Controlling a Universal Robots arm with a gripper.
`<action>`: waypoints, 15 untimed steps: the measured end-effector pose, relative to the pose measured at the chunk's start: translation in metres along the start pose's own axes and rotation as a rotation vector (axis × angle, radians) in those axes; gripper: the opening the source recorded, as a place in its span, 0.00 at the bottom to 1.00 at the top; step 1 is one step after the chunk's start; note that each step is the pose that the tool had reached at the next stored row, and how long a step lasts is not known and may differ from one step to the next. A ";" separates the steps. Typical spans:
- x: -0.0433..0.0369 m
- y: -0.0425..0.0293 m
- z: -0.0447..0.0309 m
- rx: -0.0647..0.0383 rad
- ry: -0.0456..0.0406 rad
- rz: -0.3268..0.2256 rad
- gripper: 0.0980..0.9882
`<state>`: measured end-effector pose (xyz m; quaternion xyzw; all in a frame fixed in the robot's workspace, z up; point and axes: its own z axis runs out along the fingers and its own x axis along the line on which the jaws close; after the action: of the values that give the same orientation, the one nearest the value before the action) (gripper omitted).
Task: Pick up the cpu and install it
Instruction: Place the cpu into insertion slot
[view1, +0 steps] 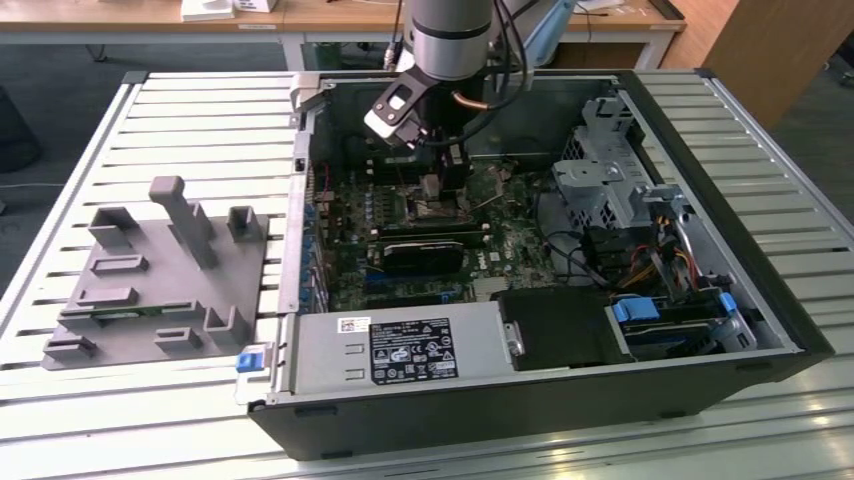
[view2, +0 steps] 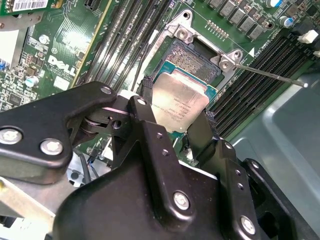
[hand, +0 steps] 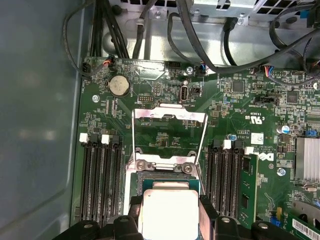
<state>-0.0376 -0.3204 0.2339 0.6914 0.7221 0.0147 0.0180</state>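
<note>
Half done at a guess: clamps the cpu (view2: 181, 97) by two opposite edges in the gripper (view2: 176, 120), hangs it just over the open socket (view2: 192, 62) on the motherboard (hand: 240, 125), load frame (hand: 169, 116) raised, not yet seated or latched down.

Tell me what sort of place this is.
Probably a robotics lab: an open computer case on a slatted metal table, the end effector holding a cpu over its motherboard, wooden desks behind.
</note>
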 end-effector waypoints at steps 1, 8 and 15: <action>0.0000 0.0000 0.0001 0.000 -0.0002 0.000 0.48; 0.0000 0.0000 0.0016 0.000 0.0001 0.000 0.48; 0.0001 -0.0004 0.0082 0.000 0.0000 0.000 0.48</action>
<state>-0.0376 -0.3204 0.2257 0.6914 0.7221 0.0147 0.0180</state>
